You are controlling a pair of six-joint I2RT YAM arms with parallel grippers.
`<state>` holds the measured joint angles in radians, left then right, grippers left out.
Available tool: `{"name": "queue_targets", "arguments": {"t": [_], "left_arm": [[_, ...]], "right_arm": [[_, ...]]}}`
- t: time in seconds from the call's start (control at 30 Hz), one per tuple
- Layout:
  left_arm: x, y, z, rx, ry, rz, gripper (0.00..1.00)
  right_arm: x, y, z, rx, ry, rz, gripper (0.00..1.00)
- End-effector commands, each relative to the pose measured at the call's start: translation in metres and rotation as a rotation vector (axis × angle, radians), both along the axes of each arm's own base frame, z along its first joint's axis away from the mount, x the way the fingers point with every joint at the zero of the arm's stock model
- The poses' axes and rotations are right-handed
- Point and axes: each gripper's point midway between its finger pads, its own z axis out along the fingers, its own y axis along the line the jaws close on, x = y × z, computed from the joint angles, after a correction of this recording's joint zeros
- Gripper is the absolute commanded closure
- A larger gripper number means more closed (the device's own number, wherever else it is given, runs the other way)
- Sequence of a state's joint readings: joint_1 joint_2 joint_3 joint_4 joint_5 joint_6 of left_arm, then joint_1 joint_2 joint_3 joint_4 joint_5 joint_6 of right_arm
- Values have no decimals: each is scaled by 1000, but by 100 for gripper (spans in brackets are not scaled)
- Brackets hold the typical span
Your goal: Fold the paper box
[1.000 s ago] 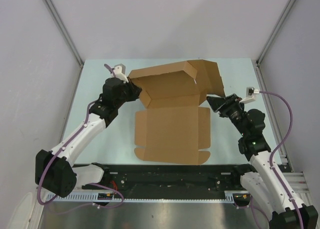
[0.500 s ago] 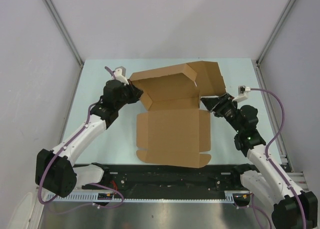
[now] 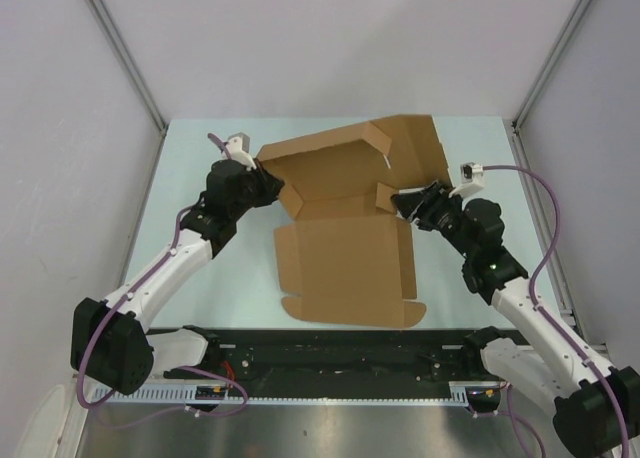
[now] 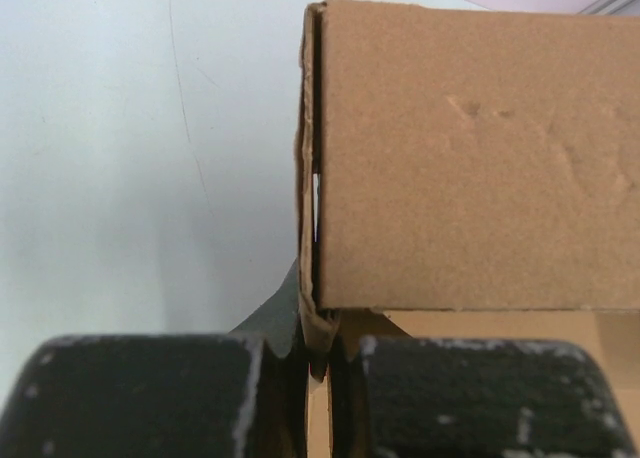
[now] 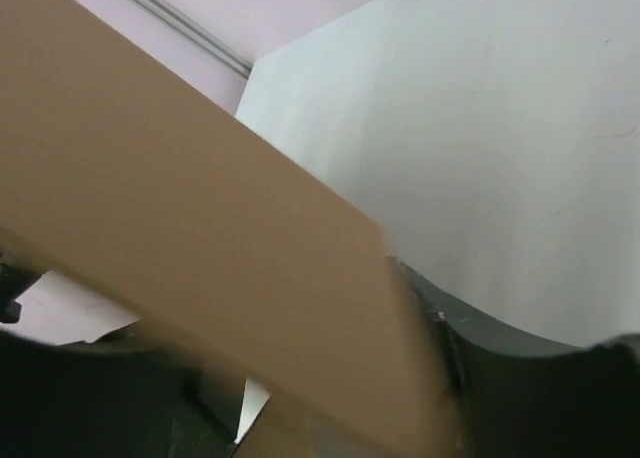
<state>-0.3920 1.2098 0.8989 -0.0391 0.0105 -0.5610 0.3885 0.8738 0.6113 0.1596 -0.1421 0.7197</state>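
Observation:
The paper box (image 3: 345, 263) is plain brown cardboard, its near panel flat on the table and its far walls (image 3: 335, 168) raised. My left gripper (image 3: 272, 184) is shut on the box's left rear corner; the left wrist view shows the cardboard edge (image 4: 310, 278) pinched in that gripper (image 4: 320, 356). My right gripper (image 3: 405, 204) is at the right side flap (image 3: 420, 153). In the right wrist view the flap (image 5: 200, 228) lies across that gripper (image 5: 320, 378), face on to the camera, and the fingers (image 5: 540, 378) stand apart.
The pale green table (image 3: 200, 178) is closed in by grey walls on three sides. A black rail (image 3: 330, 353) with the arm bases runs along the near edge. Cables trail from both wrists (image 3: 545, 193).
My right gripper has moved left, in against the right flap, and its arm has swung inward. The near panel has shifted slightly right. The left gripper has stayed on its corner.

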Motion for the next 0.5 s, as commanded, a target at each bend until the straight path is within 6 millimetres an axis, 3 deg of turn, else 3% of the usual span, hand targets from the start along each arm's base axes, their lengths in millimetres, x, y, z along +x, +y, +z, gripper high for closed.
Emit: {"name": "queue_targets", "arguments": {"t": [0.0, 0.03, 0.07, 0.13, 0.17, 0.47], "left_arm": [[-2, -17, 41, -86, -84, -52, 100], [0, -14, 41, -77, -89, -42, 100], [1, -14, 42, -73, -92, -37, 100], [1, -11, 35, -52, -68, -26, 100], [2, -9, 35, -47, -70, -18, 100], [4, -7, 29, -28, -50, -8, 100]], "right_arm": [[-11, -16, 18, -126, -43, -40, 39], [-13, -20, 23, -137, -51, -50, 37], [-16, -26, 41, -133, -90, -74, 36], [-19, -35, 48, -183, -99, -99, 34], [-22, -38, 63, -187, -131, -108, 34], [-27, -67, 107, -356, -226, -228, 32]]}}
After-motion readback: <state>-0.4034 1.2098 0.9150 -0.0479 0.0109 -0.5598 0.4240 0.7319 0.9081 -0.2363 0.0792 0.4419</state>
